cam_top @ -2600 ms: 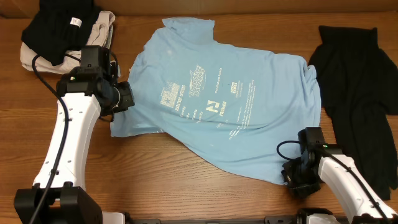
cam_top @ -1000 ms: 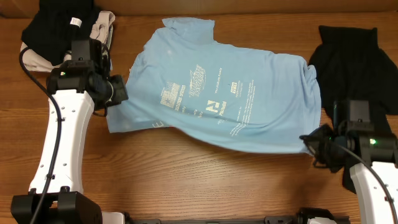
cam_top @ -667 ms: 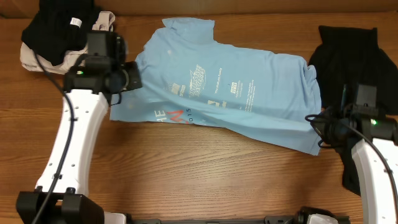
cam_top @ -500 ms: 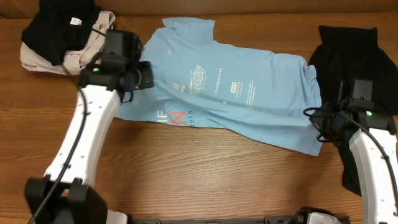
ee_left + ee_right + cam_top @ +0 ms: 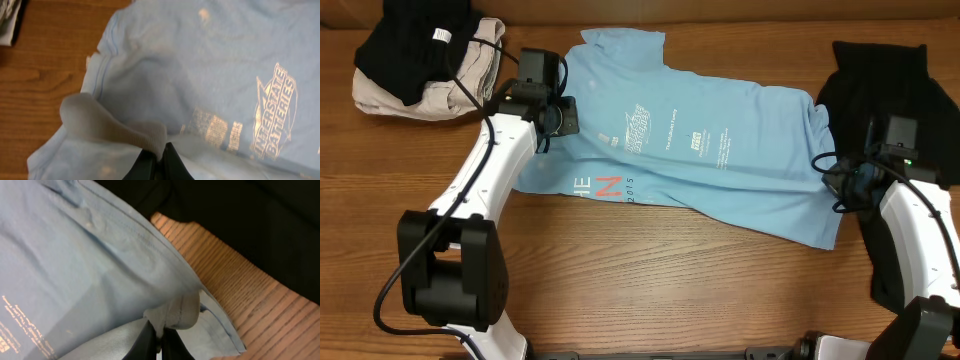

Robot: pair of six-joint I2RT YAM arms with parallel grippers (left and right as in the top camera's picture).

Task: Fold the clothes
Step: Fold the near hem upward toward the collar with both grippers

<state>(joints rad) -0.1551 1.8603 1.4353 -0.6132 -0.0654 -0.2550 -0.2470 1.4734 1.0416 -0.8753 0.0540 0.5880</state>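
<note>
This looks like a robot lab, not a home. Two white robot arms with black joints, the left arm and the right arm, stand at a brown wooden desk. A light-blue T-shirt, a black garment and a black-and-beige heap of clothes lie on it.

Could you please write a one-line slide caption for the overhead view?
Left gripper and right gripper pinch the light-blue printed T-shirt, folded over itself on the wooden table.
</note>
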